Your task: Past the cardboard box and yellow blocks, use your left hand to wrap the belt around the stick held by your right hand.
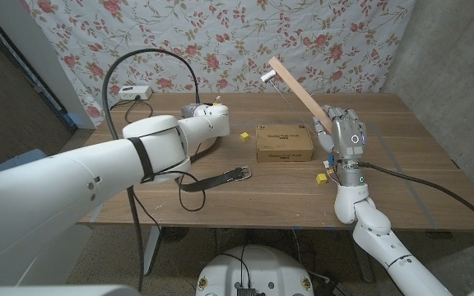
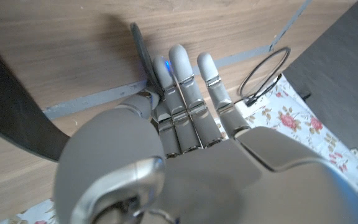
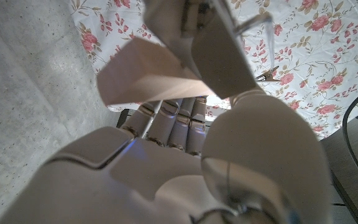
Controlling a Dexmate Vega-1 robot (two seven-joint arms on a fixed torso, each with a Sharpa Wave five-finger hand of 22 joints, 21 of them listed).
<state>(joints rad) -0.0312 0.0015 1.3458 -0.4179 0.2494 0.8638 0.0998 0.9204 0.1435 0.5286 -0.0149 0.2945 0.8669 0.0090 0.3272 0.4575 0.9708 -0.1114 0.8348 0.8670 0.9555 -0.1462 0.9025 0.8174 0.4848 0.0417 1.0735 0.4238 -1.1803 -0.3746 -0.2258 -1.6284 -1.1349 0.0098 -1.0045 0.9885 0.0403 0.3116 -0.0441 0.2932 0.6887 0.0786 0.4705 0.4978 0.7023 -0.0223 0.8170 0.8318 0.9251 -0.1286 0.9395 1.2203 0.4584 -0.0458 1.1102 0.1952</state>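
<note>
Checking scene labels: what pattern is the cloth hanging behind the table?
The backdrop cloth is white with red-pink roses and green leaves; the head view shows it best.

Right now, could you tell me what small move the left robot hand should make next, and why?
Probably lift the dark leather belt toward the tilted wooden stick. The left robot hand seems to pinch one belt end, though most lies on the wooden table; the right robot hand holds the stick aloft.

Stick [image 1: 297, 86]: pale bare wood, matt. Belt [image 1: 216, 178]: dark, matt, metal buckle. Box [image 1: 285, 142]: brown cardboard, matt. Table [image 1: 401, 156]: smooth wood grain. Hands [image 1: 346, 131]: glossy grey plastic. Backdrop [image 1: 220, 33]: floral cloth.
</note>
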